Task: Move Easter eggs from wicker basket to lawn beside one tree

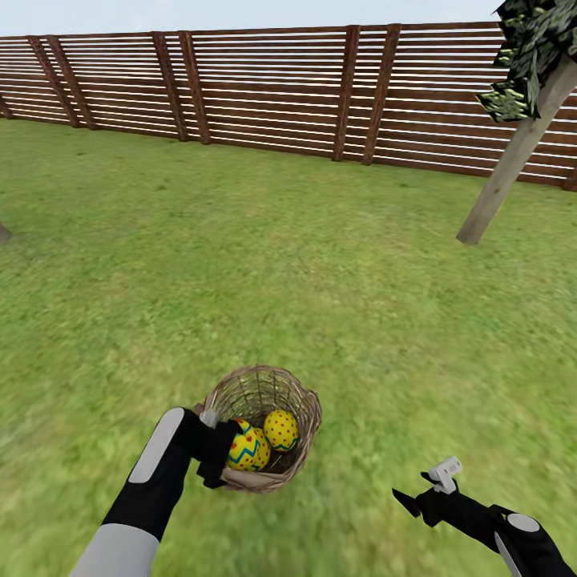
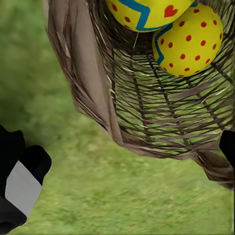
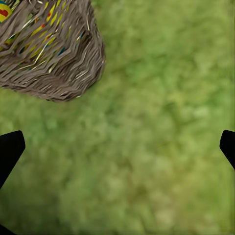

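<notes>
The wicker basket (image 1: 260, 429) sits on the lawn (image 1: 240, 264) just in front of the robot, tipped toward the camera so its woven inside shows. Easter eggs (image 1: 280, 429) lie inside it against the near wall: one yellow egg with red dots stands apart to the right, and beside it, at the left, yellow shells with a blue-green zigzag band press together, so that I cannot tell there whether one egg or two lie together.

The left hand (image 1: 216, 453) is at the basket's near-left rim, touching or almost touching the wicker. In the left wrist view its fingers (image 2: 22, 186) stand wide apart, with the basket wall between them and nothing gripped.

The right hand (image 1: 409, 501) hovers over bare grass, well to the right of the basket; its fingertips (image 3: 10, 149) are spread wide and hold nothing.

A tree (image 1: 513, 160) with a pale bare trunk leans far off at the right, before a slatted wooden fence (image 1: 280, 88).
</notes>
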